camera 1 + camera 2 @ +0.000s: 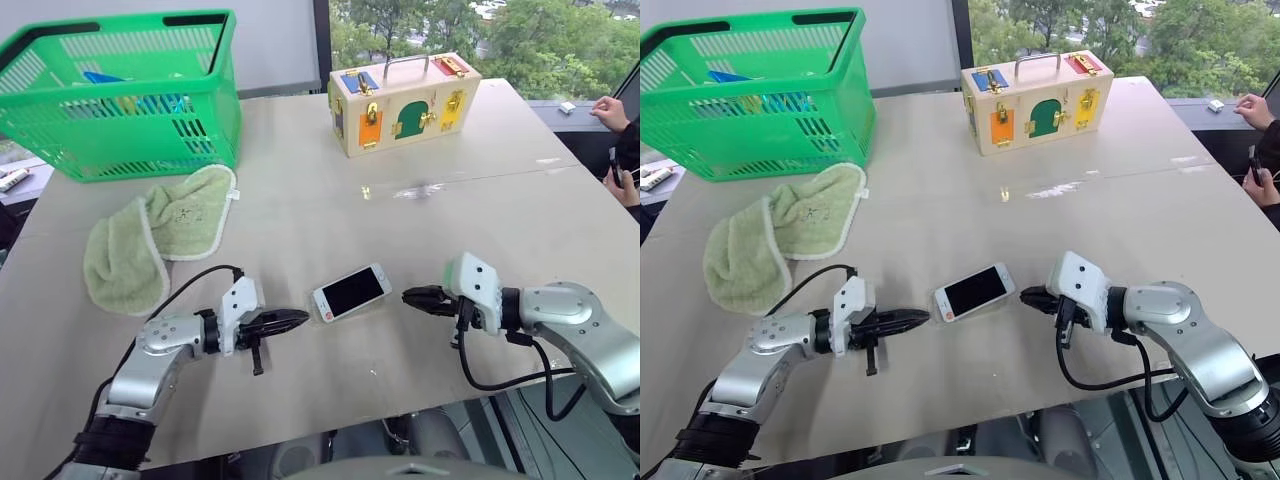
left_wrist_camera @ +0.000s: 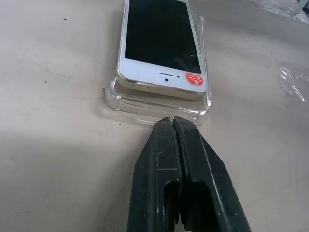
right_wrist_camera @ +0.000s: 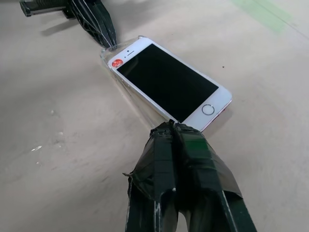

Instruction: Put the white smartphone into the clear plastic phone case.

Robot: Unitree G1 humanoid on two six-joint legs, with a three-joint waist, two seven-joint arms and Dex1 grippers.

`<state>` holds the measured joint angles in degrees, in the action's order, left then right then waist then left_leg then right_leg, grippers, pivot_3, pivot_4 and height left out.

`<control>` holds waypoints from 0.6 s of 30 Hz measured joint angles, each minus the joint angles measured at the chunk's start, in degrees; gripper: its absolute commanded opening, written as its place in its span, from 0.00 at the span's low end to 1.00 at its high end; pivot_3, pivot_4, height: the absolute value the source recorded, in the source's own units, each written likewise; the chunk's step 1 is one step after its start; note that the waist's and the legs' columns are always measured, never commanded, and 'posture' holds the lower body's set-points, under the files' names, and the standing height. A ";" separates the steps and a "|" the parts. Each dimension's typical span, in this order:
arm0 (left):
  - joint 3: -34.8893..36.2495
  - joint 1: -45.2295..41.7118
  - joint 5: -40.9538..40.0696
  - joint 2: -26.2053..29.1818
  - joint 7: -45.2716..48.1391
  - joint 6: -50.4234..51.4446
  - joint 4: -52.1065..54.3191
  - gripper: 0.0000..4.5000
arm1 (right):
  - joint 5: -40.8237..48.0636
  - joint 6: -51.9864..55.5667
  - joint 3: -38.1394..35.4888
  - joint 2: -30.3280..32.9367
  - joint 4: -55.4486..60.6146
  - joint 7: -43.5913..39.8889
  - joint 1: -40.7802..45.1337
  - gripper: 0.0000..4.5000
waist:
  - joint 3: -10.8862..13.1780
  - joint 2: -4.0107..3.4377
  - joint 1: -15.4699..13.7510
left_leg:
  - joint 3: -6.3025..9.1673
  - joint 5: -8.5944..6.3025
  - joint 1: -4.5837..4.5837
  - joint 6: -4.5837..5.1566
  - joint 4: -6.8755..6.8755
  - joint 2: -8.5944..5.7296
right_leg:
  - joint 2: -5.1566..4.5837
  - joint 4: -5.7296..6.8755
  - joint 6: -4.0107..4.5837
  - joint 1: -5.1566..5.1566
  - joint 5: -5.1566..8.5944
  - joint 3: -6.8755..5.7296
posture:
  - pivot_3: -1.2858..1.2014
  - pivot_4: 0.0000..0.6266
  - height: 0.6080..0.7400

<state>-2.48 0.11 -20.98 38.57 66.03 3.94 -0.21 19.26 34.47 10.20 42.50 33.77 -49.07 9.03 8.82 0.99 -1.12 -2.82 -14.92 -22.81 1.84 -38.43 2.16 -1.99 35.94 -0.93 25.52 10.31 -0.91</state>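
White-edged and black-screened, the white smartphone (image 2: 161, 41) lies face up on the clear plastic phone case (image 2: 203, 104), on the desk (image 1: 330, 200) well in front of the wooden latch box (image 1: 403, 102). Whether it is fully seated cannot be told; the case's far end is hard to make out. A red round sticker (image 2: 194, 79) by the earpiece carries writing too small to read. Left gripper (image 2: 172, 122), jaws closed and empty, touches the case's near edge; right gripper (image 3: 171, 125), also closed, sits at the home-button end.
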 measured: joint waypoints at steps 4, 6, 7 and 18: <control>-0.07 -0.44 0.36 -0.45 1.31 -4.22 -3.62 0.00 | 0.04 -0.02 0.00 0.01 0.00 0.00 0.01 0.00 | -0.30 -0.40 0.11 | -0.01 0.00 0.09 0.00 0.00 0.01 | 0.01 0.02 0.00 -0.02 0.00 0.00 | 0.52 0.24 1.00; -0.21 -0.99 0.47 -0.78 2.08 -6.56 -5.88 0.00 | 0.03 -0.02 0.00 0.02 -0.01 0.00 0.07 0.00 | -0.49 -0.67 0.19 | 0.00 0.00 0.14 0.00 0.00 0.02 | 0.04 0.04 0.00 -0.02 0.00 -0.01 | 0.52 0.24 1.00; -0.27 -1.18 0.52 -0.88 2.31 -7.22 -6.62 0.00 | 0.03 -0.02 0.00 0.02 0.00 0.00 0.10 0.00 | -0.57 -0.79 0.22 | 0.01 0.00 0.15 0.00 0.00 0.03 | 0.06 0.07 0.00 -0.03 0.00 -0.02 | 0.52 0.24 1.00; -1.39 -6.76 3.18 -5.93 3.94 -13.94 -16.94 0.00 | 0.14 0.55 0.05 -0.02 -0.04 0.09 1.35 0.00 | -0.96 -1.76 -0.12 | 0.08 -0.17 0.96 -0.30 0.05 -0.05 | -0.48 -0.04 -0.01 -0.82 0.02 -0.55 | 0.52 0.24 1.00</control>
<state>-3.87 -6.64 -17.80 32.63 69.97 -10.00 -17.15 19.39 35.01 10.25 42.47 33.73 -48.98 10.39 7.85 -0.77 -1.24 -2.74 -15.09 -21.85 1.54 -38.38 2.11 -2.47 35.90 -0.94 24.69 10.34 -1.47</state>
